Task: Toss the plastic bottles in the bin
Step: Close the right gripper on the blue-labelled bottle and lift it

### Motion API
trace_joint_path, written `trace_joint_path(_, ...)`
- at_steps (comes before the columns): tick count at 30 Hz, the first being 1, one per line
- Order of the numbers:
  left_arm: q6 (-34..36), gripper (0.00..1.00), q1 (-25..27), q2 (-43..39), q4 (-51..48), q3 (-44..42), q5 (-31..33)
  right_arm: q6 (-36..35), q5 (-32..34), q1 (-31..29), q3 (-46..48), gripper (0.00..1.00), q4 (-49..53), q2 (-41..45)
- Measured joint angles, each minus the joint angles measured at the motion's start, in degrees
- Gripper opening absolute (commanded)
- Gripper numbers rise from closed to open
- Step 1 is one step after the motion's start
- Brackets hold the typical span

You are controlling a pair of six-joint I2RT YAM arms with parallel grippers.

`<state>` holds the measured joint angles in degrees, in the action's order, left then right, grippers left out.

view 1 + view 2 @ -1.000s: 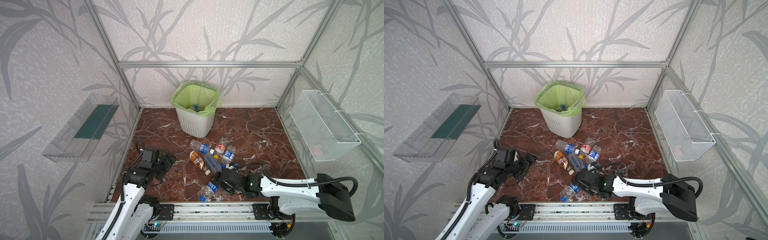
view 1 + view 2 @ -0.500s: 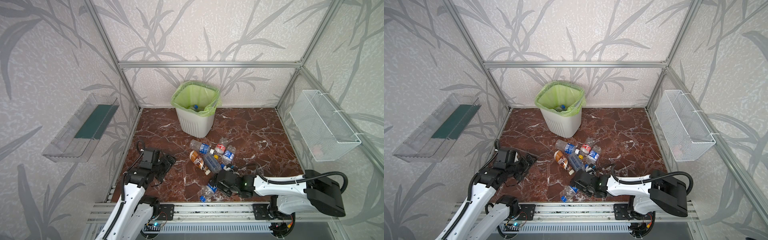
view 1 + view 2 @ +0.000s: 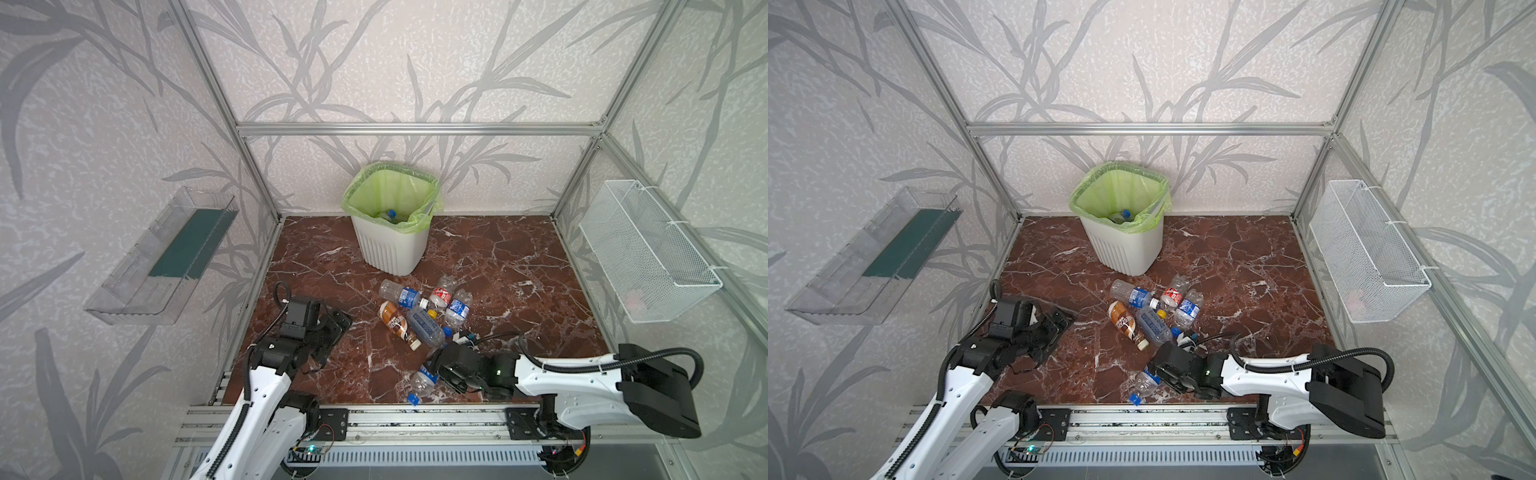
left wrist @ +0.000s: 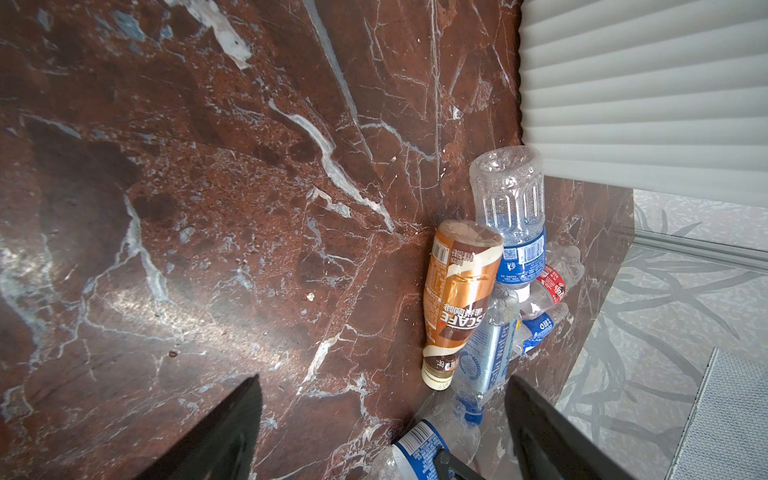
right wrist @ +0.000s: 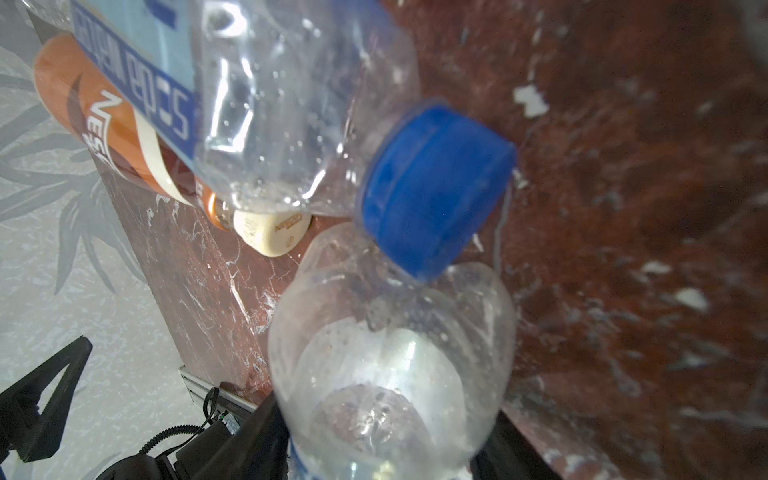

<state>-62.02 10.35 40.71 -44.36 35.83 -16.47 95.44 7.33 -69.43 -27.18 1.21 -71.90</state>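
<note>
In both top views, a red-brown marble floor [image 3: 519, 266] sits inside leaf-patterned walls [image 3: 415, 62]. The bin [image 3: 392, 249] stands at the back edge, with loose bottles [image 3: 419, 326] heaped mid-floor before it. Left wrist view: the left gripper [image 4: 382, 380] gapes wide over bare marble near the left edge. Right wrist view: the right gripper [image 5: 386, 419] clasps a clear bottle [image 5: 390, 353] lying near the front edge.

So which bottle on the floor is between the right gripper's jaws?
The clear bottle with the blue cap, lying alone by the front rail, between the jaws of the right gripper. The other bottles lie heaped nearer the bin.
</note>
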Motion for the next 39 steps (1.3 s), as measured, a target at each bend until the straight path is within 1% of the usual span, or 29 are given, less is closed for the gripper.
trace_joint_path(3, -0.13, 0.91, 0.0, 0.52, 0.2, 0.0, 0.0, 1.05, 2.19, 0.0, 1.99, 0.63, 2.86, 5.07)
trace_joint_path(8, -0.13, 0.91, 0.0, 1.64, 0.68, 0.0, 0.02, 3.37, 7.41, 0.28, 4.24, 0.63, 11.65, 15.5)
trace_joint_path(12, -0.13, 0.91, 0.0, 2.67, 1.33, 0.0, 0.04, 3.13, 8.85, 3.5, 5.14, 0.63, 17.77, 21.86)
trace_joint_path(16, -0.13, 0.91, 0.0, 3.37, 1.55, 0.0, 0.07, 1.51, 8.68, 8.0, 6.16, 0.68, 22.27, 26.23)
trace_joint_path(19, -0.13, 0.91, 0.0, 3.65, 1.55, 0.0, 0.07, -0.09, 8.11, 8.55, 6.16, 0.74, 23.74, 27.34)
trace_joint_path(23, -0.15, 0.91, 0.0, 3.74, 1.55, 0.0, 0.07, -2.14, 5.4, 8.55, 5.53, 0.81, 23.28, 25.77)
trace_joint_path(27, -0.15, 0.91, 0.0, 3.74, 1.57, 0.0, 0.07, -2.51, 3.56, 6.27, 3.74, 0.85, 20.46, 20.28)
trace_joint_path(34, -0.15, 0.91, -0.04, 3.21, 1.55, 0.0, 0.07, -1.79, 1.49, 0.79, -0.42, 0.86, 11.69, 7.89)
trace_joint_path(39, -0.13, 0.91, -0.04, 2.12, 1.53, 0.0, 0.04, -1.16, 0.52, 0.07, -2.14, 0.85, 7.39, 2.43)
